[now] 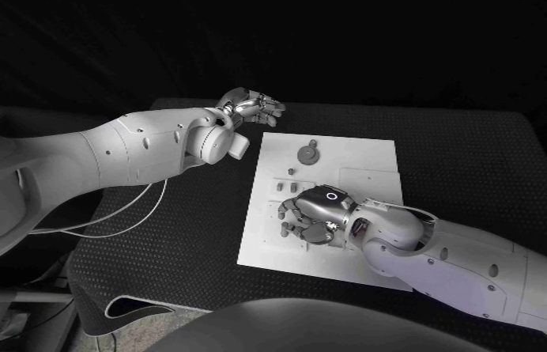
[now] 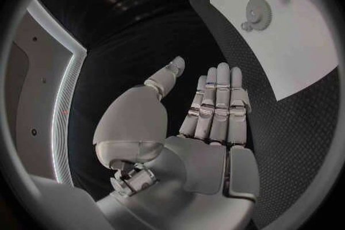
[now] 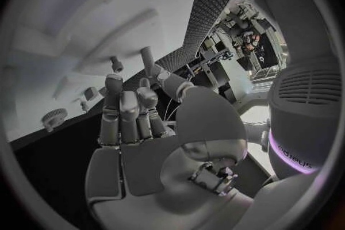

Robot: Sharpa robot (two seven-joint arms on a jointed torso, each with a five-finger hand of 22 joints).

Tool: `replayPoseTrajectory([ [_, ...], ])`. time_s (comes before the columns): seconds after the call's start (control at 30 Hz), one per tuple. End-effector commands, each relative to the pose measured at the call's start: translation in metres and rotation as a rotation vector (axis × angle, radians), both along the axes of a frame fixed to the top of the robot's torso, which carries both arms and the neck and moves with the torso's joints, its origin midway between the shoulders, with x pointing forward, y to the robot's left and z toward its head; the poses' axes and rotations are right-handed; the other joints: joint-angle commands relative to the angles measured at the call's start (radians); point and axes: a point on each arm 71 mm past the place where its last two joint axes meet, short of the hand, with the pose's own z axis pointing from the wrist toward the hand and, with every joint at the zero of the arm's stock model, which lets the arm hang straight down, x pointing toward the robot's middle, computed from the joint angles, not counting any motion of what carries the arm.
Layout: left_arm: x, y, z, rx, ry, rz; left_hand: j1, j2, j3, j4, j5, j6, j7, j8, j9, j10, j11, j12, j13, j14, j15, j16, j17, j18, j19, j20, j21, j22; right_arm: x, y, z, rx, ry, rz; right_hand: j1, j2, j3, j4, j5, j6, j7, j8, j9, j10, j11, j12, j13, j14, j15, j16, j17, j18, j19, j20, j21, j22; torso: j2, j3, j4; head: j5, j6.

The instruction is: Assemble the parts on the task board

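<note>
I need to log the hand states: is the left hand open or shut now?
Open. The left hand holds nothing; its fingers lie straight, thumb apart, off the task board.

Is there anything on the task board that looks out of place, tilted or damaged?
Nothing stands out. The task board lies flat on the table, and the gear lies flat on it. The right hand covers some of the parts.

A robotics lab: a black table (image 1: 182, 233) carrying a white task board (image 1: 365, 162) under dark surroundings.
</note>
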Motion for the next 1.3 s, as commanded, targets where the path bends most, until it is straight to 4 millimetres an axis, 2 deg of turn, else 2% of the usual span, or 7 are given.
replayPoseTrajectory([
  [0.03, 0.0001, -0.0018, 0.0013, -0.01, -0.002, -0.012, -0.01, -0.001, -0.004, 0.001, -0.002, -0.009, 0.0, -0.002, -0.002, -0.006, -0.001, -0.002, -0.002, 0.008, 0.001, -0.004, 0.001, -0.007, -0.003, 0.002, 0.005, -0.001, -0.0014, 0.0004, -0.0014, -0.018, -0.001, 0.023, 0.008, 0.006, 0.01, -0.002, -0.003, 0.184, -0.024, 0.006, 0.003, -0.097, -0.04, 0.003, -0.003, -0.006, -0.014, 0.004, -0.003, 0.014, 0.005, -0.004, -0.004, 0.015, 0.0, -0.0005, 0.0004, 0.0, 0.0],
  [1.3, 0.0002, -0.0017, 0.0009, -0.009, 0.002, -0.011, -0.013, -0.002, -0.005, 0.003, -0.002, -0.017, 0.003, -0.003, -0.003, -0.013, 0.001, -0.002, -0.003, 0.008, 0.001, -0.009, 0.006, -0.007, -0.004, 0.003, 0.005, -0.003, -0.0057, 0.0033, -0.0027, -0.034, 0.037, 0.053, -0.003, 0.012, 0.025, -0.015, -0.003, 0.195, -0.03, 0.018, 0.017, -0.09, -0.046, 0.004, -0.015, -0.003, -0.02, 0.007, -0.017, 0.014, 0.008, -0.005, -0.004, 0.015, 0.0, -0.0005, 0.0001, -0.001, 0.0],
])
